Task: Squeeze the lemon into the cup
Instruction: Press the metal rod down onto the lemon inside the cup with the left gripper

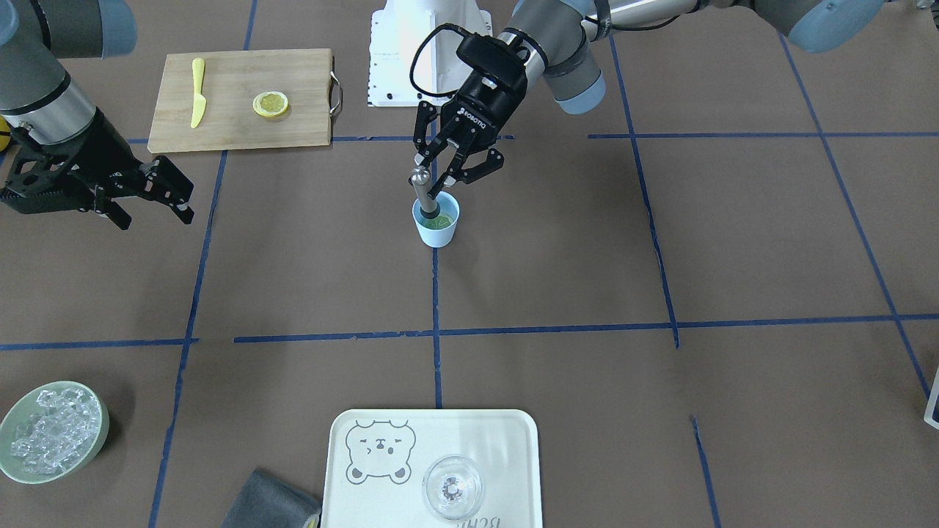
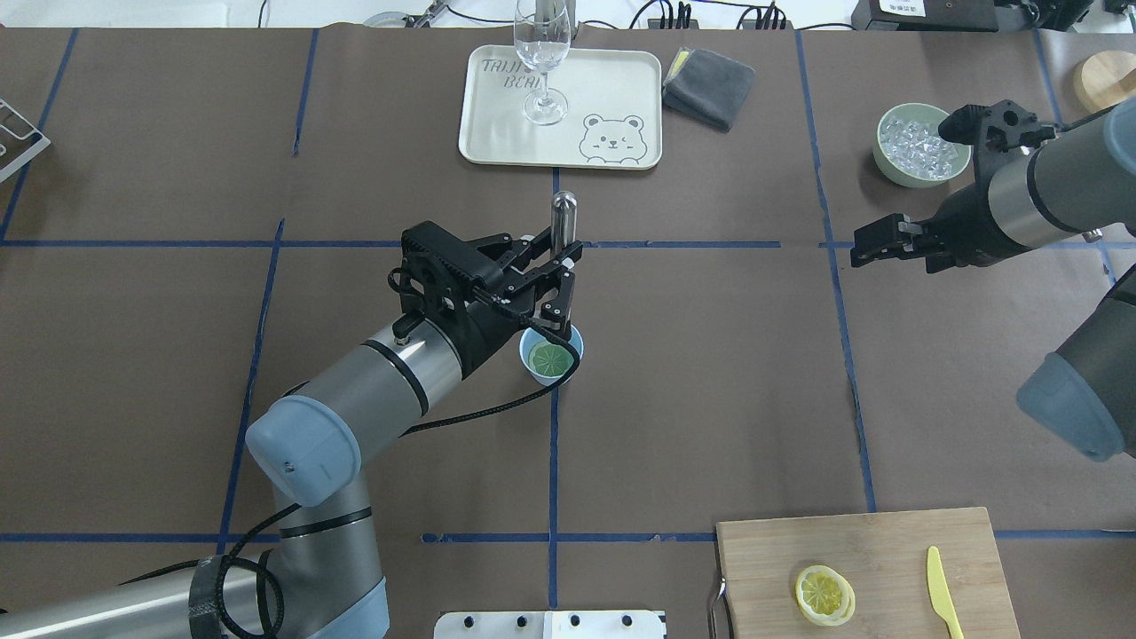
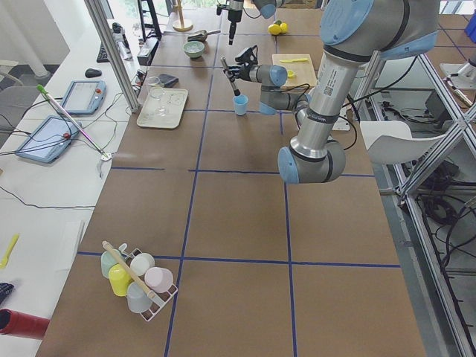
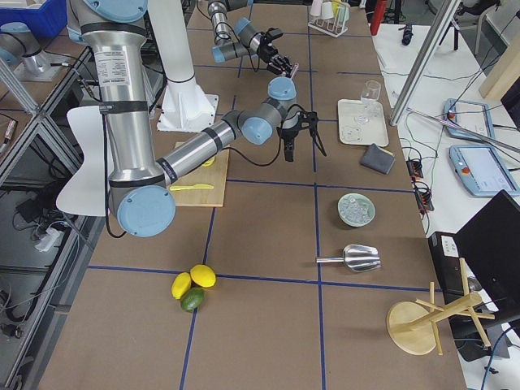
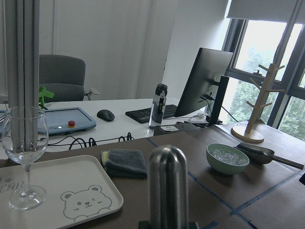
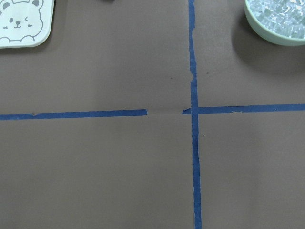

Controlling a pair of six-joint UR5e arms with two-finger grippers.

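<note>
The left arm reaches over mid-table, its gripper (image 1: 453,163) pinching a metal muddler (image 1: 421,188) held nearly upright. The right gripper (image 1: 150,202) hangs well apart over the table, fingers spread and empty. On the board (image 1: 235,121) a spare slice (image 1: 271,103) lies untouched. The cup (image 1: 436,229) stands below the left gripper, and the lemon (image 2: 549,358) lies flat in its bottom. The muddler's dark lower end dips into the cup's mouth; whether it touches the slice I cannot tell. This looks like the pressing step itself. The next move probably calls for a straight downward push centred on the slice, gentle enough not to tip the unheld cup.
</note>
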